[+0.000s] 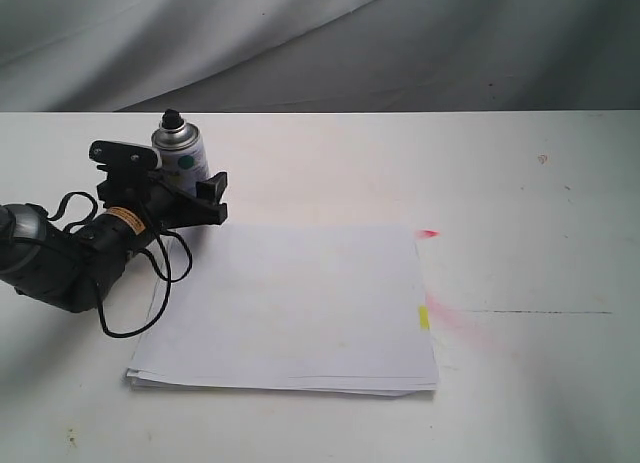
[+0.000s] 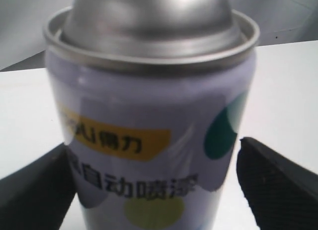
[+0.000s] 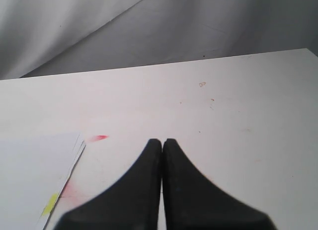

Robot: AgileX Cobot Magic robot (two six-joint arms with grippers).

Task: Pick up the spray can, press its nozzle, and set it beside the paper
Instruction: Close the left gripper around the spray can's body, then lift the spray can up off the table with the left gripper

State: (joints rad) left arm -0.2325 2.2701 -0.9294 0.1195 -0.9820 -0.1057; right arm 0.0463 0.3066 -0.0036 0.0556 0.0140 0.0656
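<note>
Small white cylindrical aerosol spray can w/ teal & yellow dots, silver dome top, tiny black nozzle. Stands upright near far-left corner of flat white paper stack, which has a yellow mark at its right edge.

Exterior camera overlooks the table; left wrist camera presses close to the spray can (seen in both).
</note>
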